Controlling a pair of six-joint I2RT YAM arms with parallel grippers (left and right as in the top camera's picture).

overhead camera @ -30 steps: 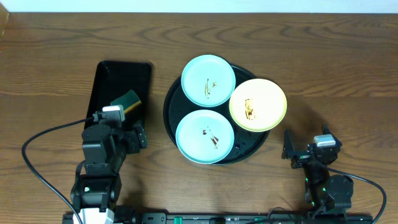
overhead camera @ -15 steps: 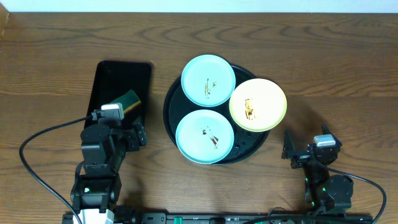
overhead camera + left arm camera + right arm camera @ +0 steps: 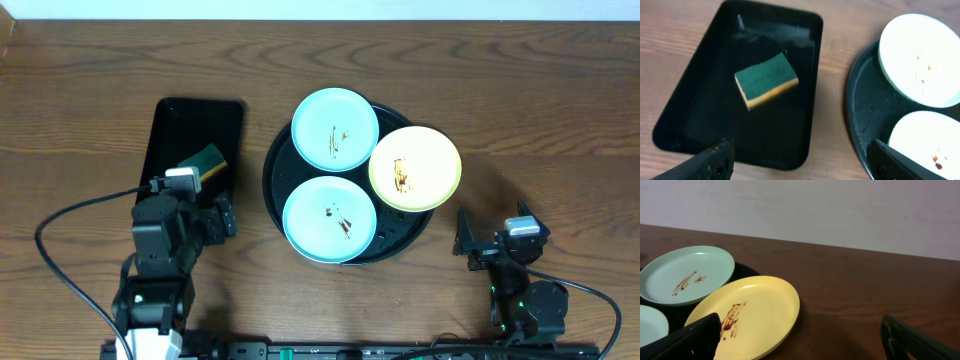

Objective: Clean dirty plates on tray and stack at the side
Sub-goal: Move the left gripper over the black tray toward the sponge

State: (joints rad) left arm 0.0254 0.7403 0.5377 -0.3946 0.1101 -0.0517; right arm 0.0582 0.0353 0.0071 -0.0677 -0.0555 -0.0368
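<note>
A large round black tray (image 3: 272, 170) holds three plates with brown smears: a mint one at the back (image 3: 334, 128), a yellow one (image 3: 415, 168) overhanging the right rim, and a mint one in front (image 3: 329, 219). My left gripper (image 3: 192, 203) is open and empty at the near end of the rectangular tray, left of the round tray (image 3: 860, 105). Its fingertips (image 3: 715, 157) frame the bottom of the left wrist view. My right gripper (image 3: 492, 238) hovers open and empty just near-right of the yellow plate (image 3: 747, 312). The back mint plate (image 3: 687, 274) shows beyond it.
A smaller rectangular black tray (image 3: 190, 120) lies left of the round one and holds a green-and-yellow sponge (image 3: 205, 162), seen close in the left wrist view (image 3: 766, 80). Bare wooden table surrounds both trays. A cable loops from the left arm at front left (image 3: 60, 250).
The left arm has shifted only very slightly. The plates, the sponge and the right arm have not moved, and both grippers stay open.
</note>
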